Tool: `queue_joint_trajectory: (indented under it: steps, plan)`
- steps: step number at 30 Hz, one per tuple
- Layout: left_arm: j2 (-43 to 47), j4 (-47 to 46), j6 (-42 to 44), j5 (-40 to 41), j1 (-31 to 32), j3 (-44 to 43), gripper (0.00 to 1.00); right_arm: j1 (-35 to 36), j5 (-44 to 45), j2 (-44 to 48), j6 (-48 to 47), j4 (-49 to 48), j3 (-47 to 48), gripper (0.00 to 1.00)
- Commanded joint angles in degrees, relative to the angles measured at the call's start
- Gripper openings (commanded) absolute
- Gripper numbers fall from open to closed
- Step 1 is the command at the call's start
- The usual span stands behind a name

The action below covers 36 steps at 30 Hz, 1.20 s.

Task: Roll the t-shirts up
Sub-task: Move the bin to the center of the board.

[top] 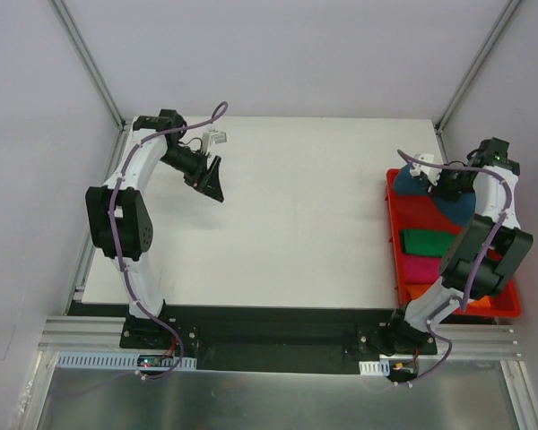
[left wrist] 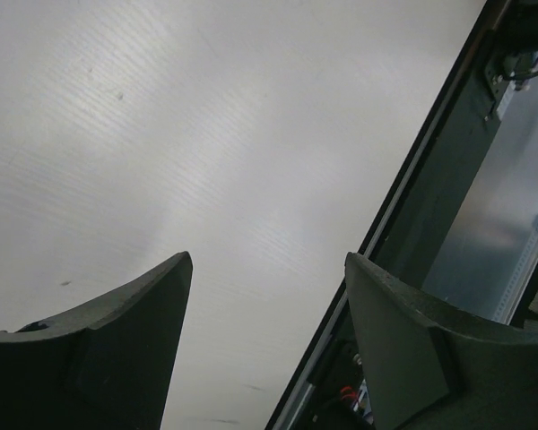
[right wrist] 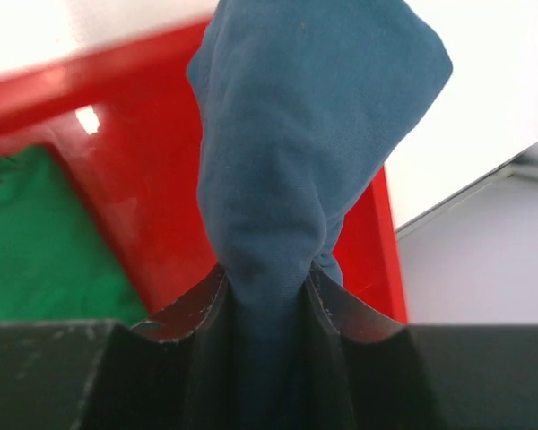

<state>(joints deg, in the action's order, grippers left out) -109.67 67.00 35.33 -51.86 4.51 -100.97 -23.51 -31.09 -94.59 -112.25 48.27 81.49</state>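
Observation:
A dark teal-blue t-shirt (right wrist: 305,152) hangs bunched from my right gripper (right wrist: 267,279), whose fingers are shut on a fold of it above the red tray (right wrist: 134,170). In the top view the same teal t-shirt (top: 448,204) sits over the far end of the tray (top: 396,235), under my right gripper (top: 438,188). A green t-shirt (top: 429,242) lies in the tray, with a magenta t-shirt (top: 421,268) and an orange t-shirt (top: 417,290) nearer the front. My left gripper (top: 213,184) hovers open over the bare far-left table; its fingers (left wrist: 117,349) hold nothing.
The red tray stands along the table's right edge (top: 390,224). Metal frame posts (top: 88,63) rise at the back corners. A black strip and aluminium rail (top: 278,336) run along the near edge, also seen in the left wrist view as a dark border (left wrist: 430,206).

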Motion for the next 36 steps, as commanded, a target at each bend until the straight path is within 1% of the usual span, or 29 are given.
queue_joint_trajectory:
  steps: [1,5,8,9,12,16,18,20,23,24,25,26,27,28,32,33,34,36]
  plan:
    - [-1.25,7.43,7.73,8.41,0.23,-0.72,0.69,-4.51,-6.43,-4.89,-33.37,1.56,5.42,0.01]
    - [-2.39,10.25,8.97,12.47,0.14,-1.6,0.69,-7.25,-8.02,-12.27,-40.92,1.56,8.24,0.01]
    - [-3.62,11.57,9.4,15.89,0.32,-3.0,0.68,-7.87,-8.81,-14.31,-42.97,-0.71,7.54,0.01]
    - [-4.32,12.09,9.4,16.43,0.41,-3.53,0.69,-8.04,-9.51,-14.83,-44.01,-2.81,6.93,0.01]
    - [-5.47,13.33,9.23,18.1,0.58,-5.11,0.68,-8.4,-10.91,-15.71,-47.18,-4.84,5.52,0.01]
    - [-5.91,13.33,8.88,17.84,1.29,-5.2,0.69,-8.66,-13.46,-16.68,-49.81,-5.91,6.48,0.01]
    - [-6.08,13.33,8.79,17.4,1.73,-5.2,0.68,-8.49,-16.61,-16.86,-50.35,-6.78,7.45,0.01]
    - [-6.17,13.24,8.53,16.44,2.08,-5.55,0.68,-8.05,-17.86,-17.39,-52.54,-7.31,7.8,0.01]
    - [-6.43,13.07,8.35,15.21,2.17,-6.69,0.68,-7.78,-18.13,-18.52,-58.94,-7.67,7.89,0.01]
    - [-6.44,12.98,8.26,14.94,2.17,-7.39,0.68,-7.52,-18.04,-18.62,-58.96,-9.75,7.63,0.01]
    - [-6.44,12.89,8.18,14.51,2.17,-7.66,0.68,-7.34,-18.13,-18.97,-58.79,-9.69,8.5,0.01]
    - [-6.44,12.8,8.0,14.15,2.17,-7.93,0.68,-7.08,-18.3,-19.4,-58.7,-8.56,9.72,0.01]
    - [-6.35,12.72,7.82,13.8,2.17,-8.28,0.68,-6.47,-18.13,-19.58,-58.53,-4.98,12.35,0.01]
    - [-6.35,12.37,7.65,13.45,2.17,-8.37,0.68,-6.03,-17.52,-19.5,-57.92,-3.55,12.81,0.01]
    - [-6.52,11.57,6.77,10.64,2.6,-9.51,0.68,-5.23,-14.09,-16.95,-55.98,-2.48,8.87,0.01]
    - [-6.52,11.4,6.51,10.11,2.95,-10.9,0.67,-5.15,-12.61,-15.99,-53.63,-1.52,8.07,0.01]
    - [-6.35,10.7,5.37,10.11,4.35,-11.53,0.66,-5.06,-11.89,-15.37,-52.39,-1.17,6.41,0.01]
    - [-5.65,5.53,-1.73,12.37,7.42,-13.45,0.66,-5.06,-10.58,-13.1,-48.88,-1.42,4.47,0.01]
